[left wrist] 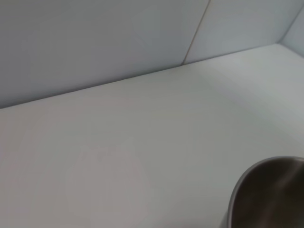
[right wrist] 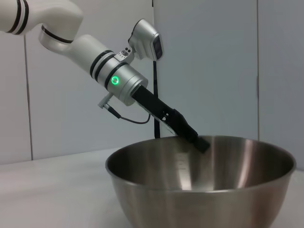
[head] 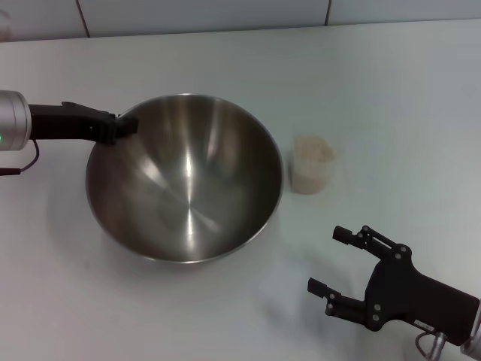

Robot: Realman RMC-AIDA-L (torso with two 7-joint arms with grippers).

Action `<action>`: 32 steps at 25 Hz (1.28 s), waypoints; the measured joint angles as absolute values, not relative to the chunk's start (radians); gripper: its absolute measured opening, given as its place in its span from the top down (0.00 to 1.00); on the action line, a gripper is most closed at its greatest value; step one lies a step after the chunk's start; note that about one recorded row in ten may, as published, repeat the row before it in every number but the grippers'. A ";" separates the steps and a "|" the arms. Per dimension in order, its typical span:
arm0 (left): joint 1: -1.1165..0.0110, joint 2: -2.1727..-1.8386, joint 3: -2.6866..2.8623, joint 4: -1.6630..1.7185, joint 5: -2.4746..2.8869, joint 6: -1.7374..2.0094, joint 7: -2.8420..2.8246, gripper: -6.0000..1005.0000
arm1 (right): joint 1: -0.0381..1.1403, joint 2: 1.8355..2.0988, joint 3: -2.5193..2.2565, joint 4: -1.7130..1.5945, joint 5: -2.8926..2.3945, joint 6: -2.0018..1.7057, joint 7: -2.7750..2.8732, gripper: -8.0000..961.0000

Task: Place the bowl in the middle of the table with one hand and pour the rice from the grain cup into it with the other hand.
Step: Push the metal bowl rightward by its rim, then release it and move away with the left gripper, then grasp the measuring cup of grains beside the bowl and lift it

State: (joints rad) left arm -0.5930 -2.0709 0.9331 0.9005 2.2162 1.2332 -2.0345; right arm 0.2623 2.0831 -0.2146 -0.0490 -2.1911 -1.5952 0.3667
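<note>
The steel bowl (head: 184,177) sits on the white table (head: 391,90), left of centre. My left gripper (head: 120,126) comes in from the left and is shut on the bowl's far-left rim. The right wrist view shows this gripper (right wrist: 198,140) pinching the rim of the bowl (right wrist: 199,194). Part of the bowl (left wrist: 266,194) shows in the left wrist view. The grain cup (head: 311,165), filled with rice (head: 312,150), stands upright just right of the bowl. My right gripper (head: 325,259) is open and empty near the front right, short of the cup.
A tiled wall (head: 203,13) runs along the table's far edge. Bare tabletop lies right of the cup and in front of the bowl.
</note>
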 joint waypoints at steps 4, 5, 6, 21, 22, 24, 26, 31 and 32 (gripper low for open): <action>-0.586 -2.070 0.948 0.900 2.214 1.222 -2.024 0.95 | 0.263 2.083 -0.215 -0.049 -2.191 -1.595 0.366 0.12; -0.586 -2.070 0.948 0.900 2.214 1.222 -2.024 0.95 | 0.263 2.083 -0.215 -0.049 -2.191 -1.595 0.366 0.12; -0.586 -2.070 0.947 0.900 2.212 1.221 -2.025 0.95 | 0.263 2.083 -0.215 -0.049 -2.191 -1.595 0.366 0.12; -0.506 -2.064 0.940 1.076 2.114 1.312 -1.942 0.51 | 0.264 2.084 -0.213 -0.049 -2.191 -1.580 0.364 0.12; -0.506 -2.064 0.940 1.076 2.114 1.312 -1.942 0.49 | 0.264 2.084 -0.212 -0.049 -2.190 -1.580 0.364 0.12; -0.401 -2.061 0.933 1.167 1.983 1.330 -1.784 0.45 | 0.264 2.085 -0.211 -0.049 -2.189 -1.583 0.364 0.12; -0.371 -2.061 0.929 1.184 1.944 1.334 -1.732 0.41 | 0.264 2.085 -0.204 -0.049 -2.182 -1.588 0.366 0.12; -0.249 -2.059 0.874 1.152 1.775 1.402 -1.441 0.32 | 0.250 2.086 -0.127 -0.022 -2.092 -1.560 0.359 0.12; -0.233 -2.059 0.856 1.120 1.748 1.431 -1.372 0.30 | 0.248 2.086 -0.107 -0.016 -2.072 -1.551 0.359 0.12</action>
State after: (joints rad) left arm -0.2332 -2.0588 0.8557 1.1201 1.7479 1.4313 -1.3724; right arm 0.2478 2.0860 -0.1067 -0.0163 -2.0725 -1.5505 0.3591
